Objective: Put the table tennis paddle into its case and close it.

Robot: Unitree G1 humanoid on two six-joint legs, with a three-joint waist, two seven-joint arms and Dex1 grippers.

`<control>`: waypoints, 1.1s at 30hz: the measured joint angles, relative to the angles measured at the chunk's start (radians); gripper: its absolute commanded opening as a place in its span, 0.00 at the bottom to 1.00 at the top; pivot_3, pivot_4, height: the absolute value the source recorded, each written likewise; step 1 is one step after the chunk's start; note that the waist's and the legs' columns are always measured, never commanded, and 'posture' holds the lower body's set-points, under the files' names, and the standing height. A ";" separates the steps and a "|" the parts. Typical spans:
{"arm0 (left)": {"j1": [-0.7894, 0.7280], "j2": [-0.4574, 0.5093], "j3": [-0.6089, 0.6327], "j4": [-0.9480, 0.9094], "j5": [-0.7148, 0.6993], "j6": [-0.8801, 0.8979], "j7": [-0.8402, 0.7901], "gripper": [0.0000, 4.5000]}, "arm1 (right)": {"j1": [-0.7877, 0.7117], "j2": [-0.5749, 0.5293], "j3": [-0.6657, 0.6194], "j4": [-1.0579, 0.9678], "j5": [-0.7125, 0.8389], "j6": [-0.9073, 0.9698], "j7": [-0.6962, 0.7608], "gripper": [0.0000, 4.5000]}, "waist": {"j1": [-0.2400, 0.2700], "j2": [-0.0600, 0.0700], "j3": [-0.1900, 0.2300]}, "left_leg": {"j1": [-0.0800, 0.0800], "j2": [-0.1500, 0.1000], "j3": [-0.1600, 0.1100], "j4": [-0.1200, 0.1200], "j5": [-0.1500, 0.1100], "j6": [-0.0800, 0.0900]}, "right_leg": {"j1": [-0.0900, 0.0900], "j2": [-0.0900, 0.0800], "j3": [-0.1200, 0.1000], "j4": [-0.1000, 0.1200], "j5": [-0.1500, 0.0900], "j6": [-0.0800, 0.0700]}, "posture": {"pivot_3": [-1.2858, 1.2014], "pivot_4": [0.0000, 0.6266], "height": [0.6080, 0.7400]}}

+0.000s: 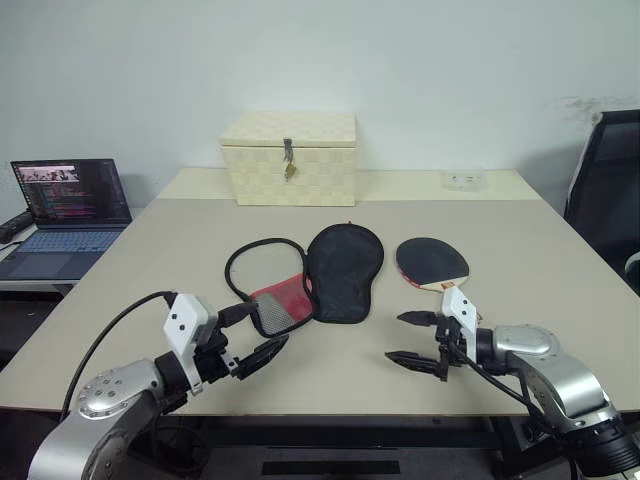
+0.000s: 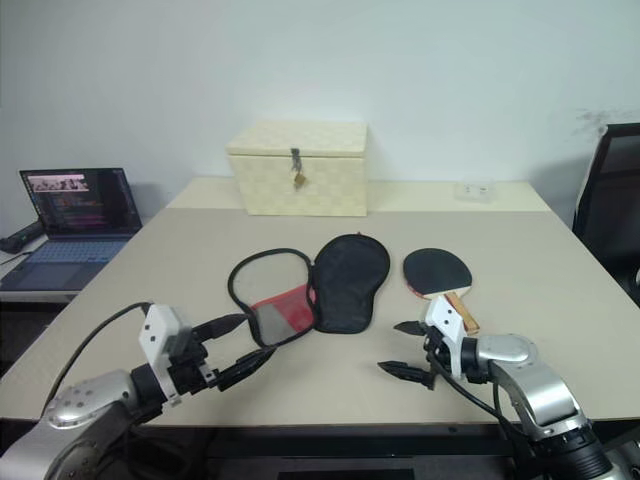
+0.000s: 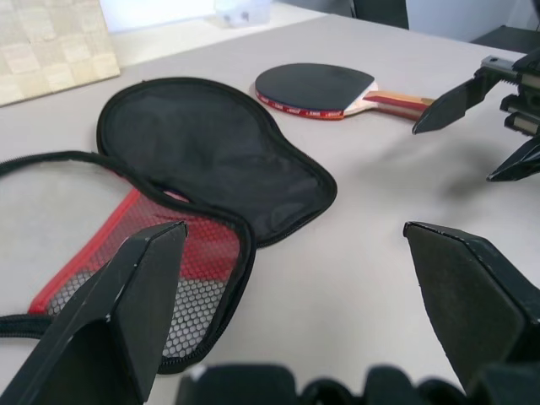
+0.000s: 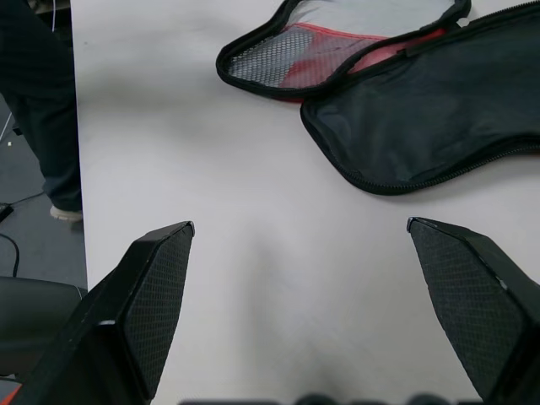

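On the beige desk (image 1: pixel 560 270), the flat black fabric zip case (image 1: pixel 344 268) lies unzipped and spread wide, its red mesh handle section (image 1: pixel 279 304) turned toward the left gripper (image 1: pixel 250 338). Just to its right, apart from it, the black-faced table tennis paddle (image 1: pixel 431 261) rests flat, pale wooden handle pointing at the right gripper (image 1: pixel 412 338). Both grippers hover low over the desk's near edge, jaws released wide, grasping nothing. At the far side sits a cream woven box with a latch (image 1: pixel 289 157); an open laptop (image 1: pixel 70 214) sits off to the left.
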 measured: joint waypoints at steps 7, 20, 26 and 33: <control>-0.086 -0.006 -0.015 0.078 0.021 -0.020 -0.021 1.00 | 0.017 0.010 0.007 -0.030 0.004 0.012 -0.049 0.99 | 0.001 0.000 0.000 | 0.000 0.000 0.000 0.001 0.000 0.000 | 0.000 0.000 0.000 0.000 0.000 0.000 | 0.52 0.24 1.00; -0.155 0.051 0.032 0.202 0.000 -0.028 -0.129 1.00 | -0.132 0.231 -0.041 0.032 0.043 0.192 -0.329 0.99 | -0.001 0.000 0.000 | -0.001 0.000 0.000 0.000 0.000 0.000 | -0.001 0.001 0.000 0.001 0.000 0.000 | 0.52 0.24 1.00; -0.173 0.065 0.046 0.259 0.004 -0.035 -0.151 1.00 | -0.273 0.369 -0.056 0.220 0.017 0.276 -0.501 0.99 | -0.001 0.000 0.000 | -0.001 0.000 0.000 0.000 0.000 0.000 | -0.002 0.001 0.000 0.001 0.000 -0.001 | 0.52 0.24 1.00; -0.183 0.066 0.045 0.259 0.013 -0.044 -0.152 1.00 | -0.400 0.451 -0.049 0.508 -0.107 0.173 -0.625 0.99 | -0.002 0.000 0.000 | -0.002 0.000 0.001 -0.002 0.000 0.000 | -0.003 0.000 0.000 0.001 0.000 -0.001 | 0.52 0.24 1.00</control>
